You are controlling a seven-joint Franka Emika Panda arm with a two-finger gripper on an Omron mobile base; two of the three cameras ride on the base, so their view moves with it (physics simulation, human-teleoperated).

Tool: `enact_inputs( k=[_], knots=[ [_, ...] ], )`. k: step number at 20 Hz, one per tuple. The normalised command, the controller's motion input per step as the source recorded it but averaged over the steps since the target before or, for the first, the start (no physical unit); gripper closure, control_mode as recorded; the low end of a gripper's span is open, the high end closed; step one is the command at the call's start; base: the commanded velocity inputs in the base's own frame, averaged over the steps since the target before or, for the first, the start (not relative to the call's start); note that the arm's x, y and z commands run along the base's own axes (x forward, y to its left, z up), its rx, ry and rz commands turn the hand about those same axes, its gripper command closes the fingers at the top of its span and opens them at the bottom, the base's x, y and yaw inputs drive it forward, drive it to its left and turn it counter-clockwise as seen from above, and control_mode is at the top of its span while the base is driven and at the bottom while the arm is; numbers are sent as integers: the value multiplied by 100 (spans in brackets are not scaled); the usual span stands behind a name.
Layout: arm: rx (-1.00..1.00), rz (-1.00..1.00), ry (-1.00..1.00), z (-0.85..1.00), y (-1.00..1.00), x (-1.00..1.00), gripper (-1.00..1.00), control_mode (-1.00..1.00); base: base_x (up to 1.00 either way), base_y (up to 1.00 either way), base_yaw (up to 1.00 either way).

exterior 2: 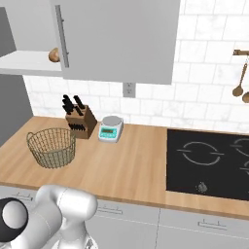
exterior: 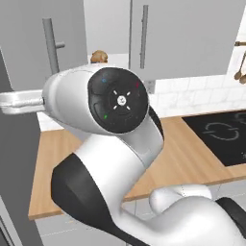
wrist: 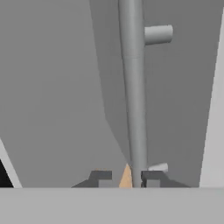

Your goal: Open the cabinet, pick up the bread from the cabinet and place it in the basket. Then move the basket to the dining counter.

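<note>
The cabinet (exterior: 29, 53) door stood swung open, its bar handle (wrist: 133, 96) rising just beside the claw (wrist: 126, 178). I could not tell whether the claw's tips pinched the bar or merely sat close to it. To do this step well, the pull should have followed the door's arc, wrist square to the handle. The bread (exterior 2: 54, 55) lay on the cabinet shelf; the right base view alone showed the basket (exterior 2: 51, 147) on the desk (exterior 2: 131, 165)
</note>
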Motion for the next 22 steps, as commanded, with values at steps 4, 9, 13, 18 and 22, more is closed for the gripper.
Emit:
enact_inputs(
  k=[4, 9, 13, 18, 22],
  knots=[
    [1, -1, 0, 17, -100, -98, -100, -100, 0, 0, 0],
    [1, -5, 6, 0, -100, 7, -100, -100, 0, 0, 0],
    [1, 0, 16, 0, -100, 62, -100, -100, 0, 0, 0],
    [0, 0, 23, -33, -100, 91, -100, -100, 0, 0, 0],
    [-3, 0, 19, -50, -99, 100, -100, -100, 0, 0, 0]
  ],
)
